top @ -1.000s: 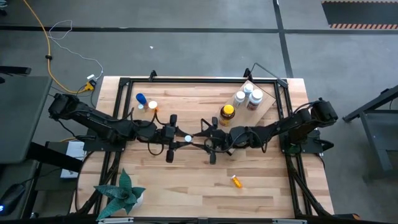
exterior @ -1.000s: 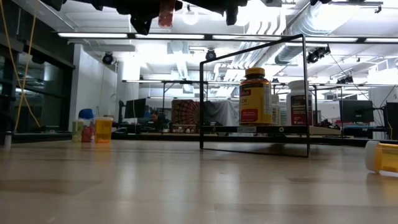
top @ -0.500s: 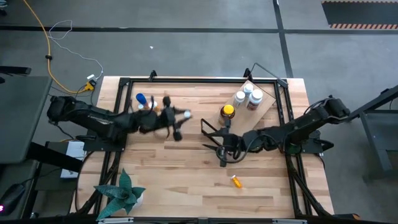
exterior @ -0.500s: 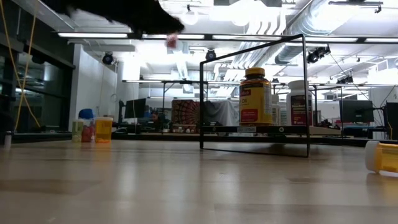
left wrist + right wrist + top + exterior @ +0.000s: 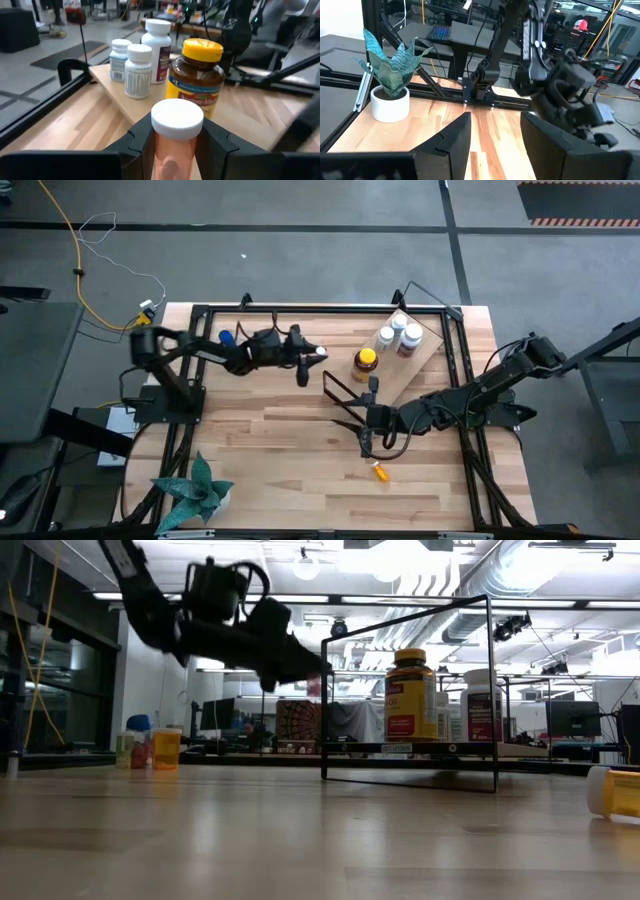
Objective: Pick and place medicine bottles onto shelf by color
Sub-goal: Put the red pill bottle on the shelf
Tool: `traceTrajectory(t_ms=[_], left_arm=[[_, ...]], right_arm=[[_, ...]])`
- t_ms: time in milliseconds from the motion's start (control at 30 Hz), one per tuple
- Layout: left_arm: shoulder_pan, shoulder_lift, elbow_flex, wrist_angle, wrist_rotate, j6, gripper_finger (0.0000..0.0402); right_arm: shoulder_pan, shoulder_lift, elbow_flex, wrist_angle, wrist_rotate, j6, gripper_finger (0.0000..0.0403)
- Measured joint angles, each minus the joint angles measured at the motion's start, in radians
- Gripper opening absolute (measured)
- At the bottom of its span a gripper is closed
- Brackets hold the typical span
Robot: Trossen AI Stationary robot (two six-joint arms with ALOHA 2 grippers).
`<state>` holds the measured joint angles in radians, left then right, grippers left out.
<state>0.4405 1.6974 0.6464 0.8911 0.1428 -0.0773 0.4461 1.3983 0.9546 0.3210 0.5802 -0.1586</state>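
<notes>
**Four bottles shelved, one in the air, a few left on the table**

The left claw (image 5: 312, 360), in the upper middle of the overhead picture, is pinching a small orange bottle with a white cap (image 5: 176, 131); its own camera shows the two dark fingers (image 5: 140, 142) pressed against the bottle's sides, with the cap poking out between them. It hangs just beside the shelf (image 5: 428, 352), which sits in the upper right part of the table.

On the shelf stand three white bottles (image 5: 398, 333) in a close cluster toward its far corner, and the amber bottle with the yellow cap (image 5: 365, 361) nearer its front edge. So that much looks done, and by my reckoning the orange one is about to join them.

Still to go: a blue bottle (image 5: 226, 339) and a couple of small ones beside it at the upper left of the table, and a little orange bottle (image 5: 380, 471) lying on its side toward the lower middle.

The right claw (image 5: 364, 442) hovers well above the table, to the left of that fallen bottle. Its fingers (image 5: 451, 137) are spread apart with nothing between them, so I'd guess that one is next.
</notes>
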Motion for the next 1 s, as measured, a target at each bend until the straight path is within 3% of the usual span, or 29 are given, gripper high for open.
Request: traceTrajectory(t_ms=[267,433,733,833,1000], left_arm=[[0.040,0.210,0.005,0.383,0.143,-0.057,0.0101],[0.084,0.285,0.073,0.381,0.140,-0.088,0.0101],[0.152,0.295,0.202,0.207,0.019,-0.087,0.0101],[0.161,0.295,0.269,0.029,-0.078,-0.030,0.0101],[0.122,0.295,0.433,-0.286,-0.154,0.046,0.0101]], right_arm=[[0.000,0.000,0.000,0.000,0.000,0.000,0.0165],[0.000,0.000,0.000,0.000,0.000,0.001,0.0165],[0.000,0.000,0.000,0.000,-0.008,0.001,0.0165],[0.000,0.000,0.000,0.000,-0.013,0.001,0.0165],[0.000,0.001,0.000,0.000,-0.014,0.001,0.0165]])
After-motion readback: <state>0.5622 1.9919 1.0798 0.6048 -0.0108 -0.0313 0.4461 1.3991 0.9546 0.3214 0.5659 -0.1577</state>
